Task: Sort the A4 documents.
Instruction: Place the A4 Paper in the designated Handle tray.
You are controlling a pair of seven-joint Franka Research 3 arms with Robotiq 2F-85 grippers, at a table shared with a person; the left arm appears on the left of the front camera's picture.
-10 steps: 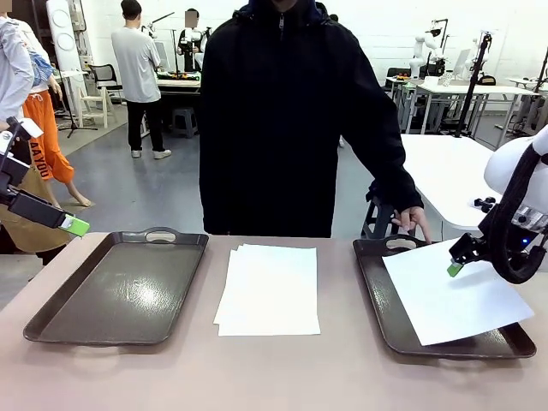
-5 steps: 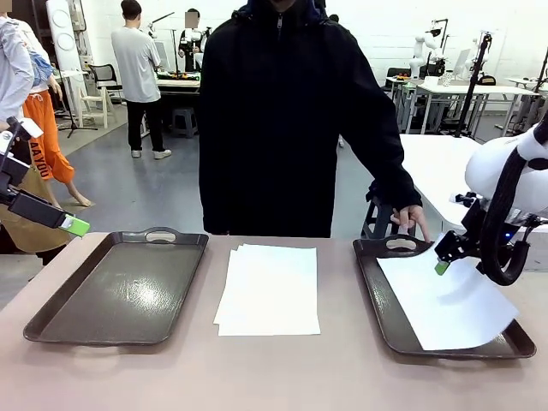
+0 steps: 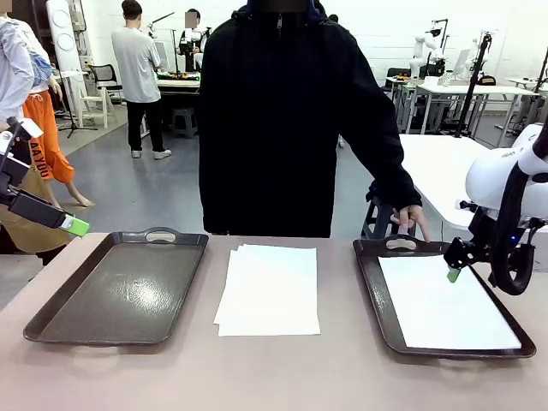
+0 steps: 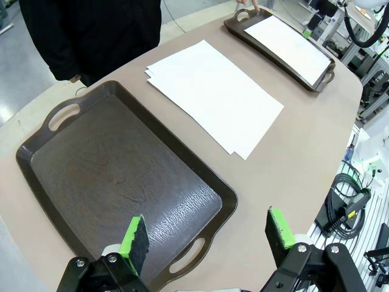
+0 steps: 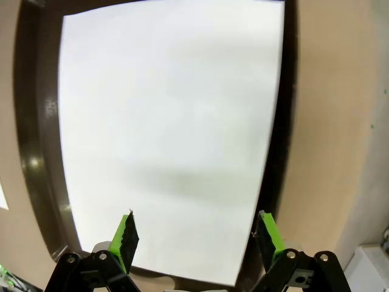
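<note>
Sorting stands between sheets: one sheet (image 3: 449, 304) lies flat in the right tray (image 3: 372, 291), the right arm's jaws released and empty just above it. The left arm's jaws hang spread wide, raised near the bare left tray (image 3: 120, 287). Next, I judge, an arm must reach the stack of sheets (image 3: 270, 289) at mid-worktop (image 3: 257, 377) and peel off only the top one.

1. Pile of paper sheets (image 3: 268, 289) — plain white, blank, lying flat, edges slightly fanned at its top left; bottom centre of the front view.
2. Single sheet (image 3: 445, 301) — white, flat, lying square inside the dark tray (image 3: 368, 287), lower right.
</note>
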